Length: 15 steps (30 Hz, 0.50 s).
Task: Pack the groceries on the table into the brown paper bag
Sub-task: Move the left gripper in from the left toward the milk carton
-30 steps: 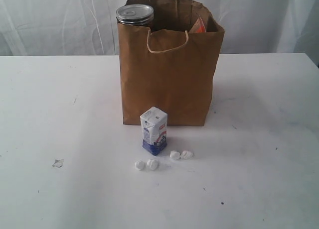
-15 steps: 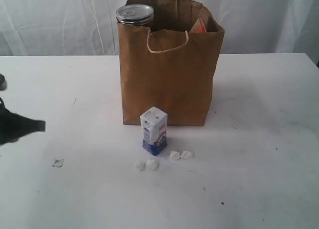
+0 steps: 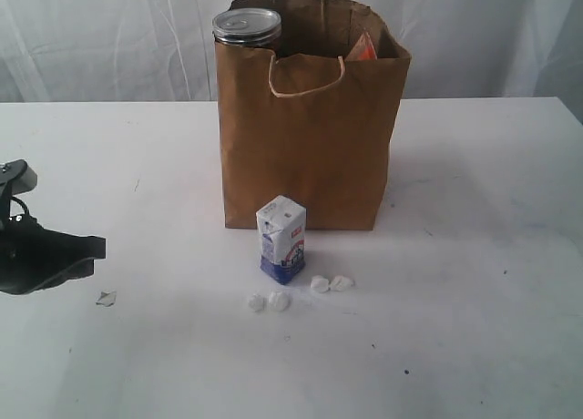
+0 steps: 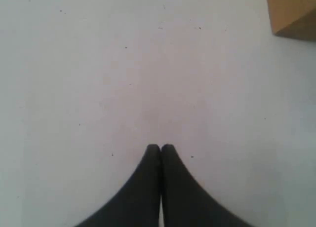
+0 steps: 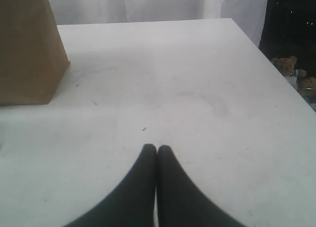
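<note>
The brown paper bag (image 3: pixel 310 127) stands upright at the middle back of the white table (image 3: pixel 474 282). A silver-topped can (image 3: pixel 246 25) and an orange-labelled pouch (image 3: pixel 363 47) poke out of its mouth. In front of it a small white-blue carton (image 3: pixel 281 239) stands upright, with several small white lumps (image 3: pixel 269 301) beside it. My left gripper (image 3: pixel 98 247) comes in low from the left edge, shut and empty, well left of the carton; its tips (image 4: pixel 160 147) hang over bare table. My right gripper (image 5: pixel 157 148) is shut and empty, out of the exterior view, with the bag's corner (image 5: pixel 29 49) to one side.
A small chipped scrap (image 3: pixel 107 298) lies on the table just below my left gripper. White curtains hang behind the table. The table's edge and corner (image 5: pixel 237 27) show in the right wrist view, with dark clutter beyond.
My left arm has come in from the left edge and moved rightward toward the middle. The bag, carton and lumps have not moved.
</note>
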Each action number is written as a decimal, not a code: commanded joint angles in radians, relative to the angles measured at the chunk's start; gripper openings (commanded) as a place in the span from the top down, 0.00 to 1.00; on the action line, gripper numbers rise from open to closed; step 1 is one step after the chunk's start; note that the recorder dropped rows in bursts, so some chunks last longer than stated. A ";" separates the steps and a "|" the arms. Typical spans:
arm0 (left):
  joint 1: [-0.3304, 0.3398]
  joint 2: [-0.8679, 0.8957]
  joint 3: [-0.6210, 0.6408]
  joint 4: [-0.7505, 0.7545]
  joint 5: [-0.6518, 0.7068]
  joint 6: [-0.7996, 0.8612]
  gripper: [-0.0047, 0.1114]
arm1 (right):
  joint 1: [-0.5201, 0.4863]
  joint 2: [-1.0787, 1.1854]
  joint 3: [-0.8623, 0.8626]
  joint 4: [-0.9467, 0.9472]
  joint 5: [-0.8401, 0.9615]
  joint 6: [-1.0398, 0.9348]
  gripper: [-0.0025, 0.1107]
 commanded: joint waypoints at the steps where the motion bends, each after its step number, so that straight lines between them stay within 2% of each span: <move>1: -0.006 -0.004 -0.002 -0.103 -0.017 0.151 0.96 | -0.009 -0.004 0.005 -0.001 -0.004 -0.012 0.98; 3: -0.006 0.005 0.023 -0.421 -0.119 0.583 0.96 | -0.009 -0.004 0.005 -0.001 -0.004 -0.012 0.98; 5: -0.018 0.014 0.078 -0.755 -0.324 1.093 0.96 | -0.009 -0.004 0.005 -0.001 -0.004 -0.012 0.98; 7: -0.043 0.014 0.124 -0.939 -0.472 1.428 0.96 | -0.009 -0.004 0.005 -0.001 -0.004 -0.012 0.98; 8: -0.057 0.014 0.138 -0.988 -0.510 1.543 0.96 | -0.009 -0.004 0.005 -0.001 -0.004 -0.012 0.98; 10: -0.078 0.014 0.153 -1.015 -0.531 1.640 0.96 | -0.009 -0.004 0.005 -0.001 -0.004 -0.012 0.98; 13: -0.126 0.016 0.177 -1.028 -0.551 1.649 0.95 | -0.009 -0.004 0.005 -0.001 -0.004 -0.012 0.98; 15: -0.165 0.024 0.195 -1.037 -0.613 1.649 0.91 | -0.009 -0.004 0.005 -0.001 -0.004 -0.012 0.98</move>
